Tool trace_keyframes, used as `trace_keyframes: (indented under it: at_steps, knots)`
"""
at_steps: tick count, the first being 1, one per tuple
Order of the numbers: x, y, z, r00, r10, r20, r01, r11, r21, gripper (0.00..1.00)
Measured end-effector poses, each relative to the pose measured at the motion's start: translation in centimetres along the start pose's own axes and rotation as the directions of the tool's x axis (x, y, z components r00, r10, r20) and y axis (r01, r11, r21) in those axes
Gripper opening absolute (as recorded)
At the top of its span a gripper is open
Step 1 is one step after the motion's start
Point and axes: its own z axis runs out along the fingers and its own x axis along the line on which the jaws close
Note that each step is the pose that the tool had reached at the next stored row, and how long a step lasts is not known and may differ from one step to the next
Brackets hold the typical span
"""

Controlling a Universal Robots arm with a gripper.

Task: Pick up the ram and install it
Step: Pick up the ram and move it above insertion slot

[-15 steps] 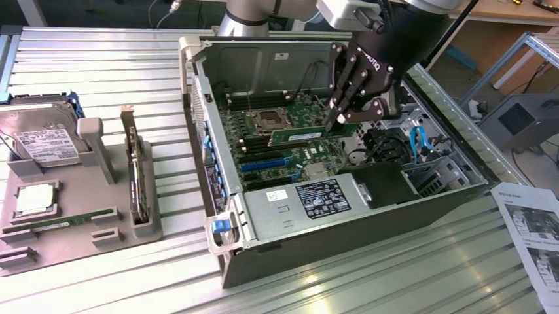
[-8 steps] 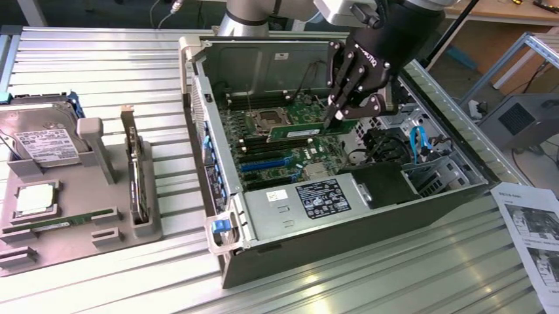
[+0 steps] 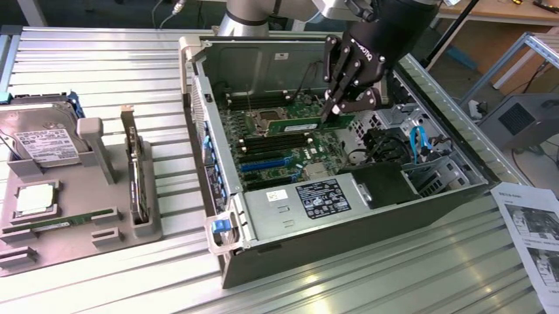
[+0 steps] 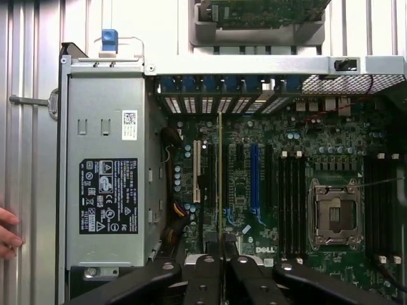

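Note:
My black gripper [image 3: 336, 112] reaches down into the open computer case [image 3: 454, 196] and is shut on the ram [image 3: 306, 124], a long thin green stick held by its right end. The stick hangs level a little above the motherboard [image 3: 302, 157], between the processor socket [image 3: 264, 118] and a bank of black slots [image 3: 279, 140]. In the wrist view the ram [image 4: 219, 171] appears edge-on as a thin line running out from between the fingers [image 4: 205, 267], with black slots [image 4: 291, 203] and the socket [image 4: 334, 213] to one side.
A grey tray [image 3: 114, 229] at the exterior view's left holds a second green stick [image 3: 65, 221], a silver processor chip [image 3: 33, 199] and a hard drive [image 3: 48, 140]. The power supply [image 3: 319, 196] sits in a rear corner of the case. A person's fingertips [image 4: 6, 232] touch the table. A paper sheet [image 3: 533, 235] lies at the right.

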Motion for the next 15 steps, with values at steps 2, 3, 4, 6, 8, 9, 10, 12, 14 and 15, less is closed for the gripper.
trace_keyframes:
  at_steps: [2, 3, 4, 6, 8, 9, 10, 12, 14, 15]
  knots:
    - [-0.2, 0.0, 0.0, 1.0, 0.0, 0.0, 0.0, 1.0, 0.0, 0.12]
    - [-0.4, 0.0, 0.01, 1.0, 0.0, 0.0, 0.0, 1.0, 0.0, 0.12]
    - [-0.6, -0.01, 0.01, 1.0, 0.0, 0.0, 0.0, 1.0, 0.0, 0.12]
    - [-0.9, -0.01, 0.0, 1.0, 0.0, -0.0001, 0.0, 1.0, 0.0, 0.12]
    - [-1.2, -0.02, 0.01, 1.0, 0.0, 0.0, 0.0, 1.0, 0.0, 0.12]
    - [-1.4, -0.03, 0.01, 1.0, 0.0, 0.0, 0.0, 1.0, 0.0, 0.12]
    - [-1.6, -0.03, 0.01, 1.0, 0.0, 0.0, 0.0, 1.0, 0.0, 0.12]
    - [-1.8, -0.04, 0.01, 1.0, 0.0, 0.0001, 0.0, 1.0, 0.0, 0.12]
    - [-2.1, -0.04, 0.01, 1.0, 0.0, -0.0001, 0.0, 1.0, 0.0, 0.12]
    - [-2.2, -0.04, 0.01, 1.0, 0.0, -0.0001, 0.0, 1.0, 0.0, 0.12]
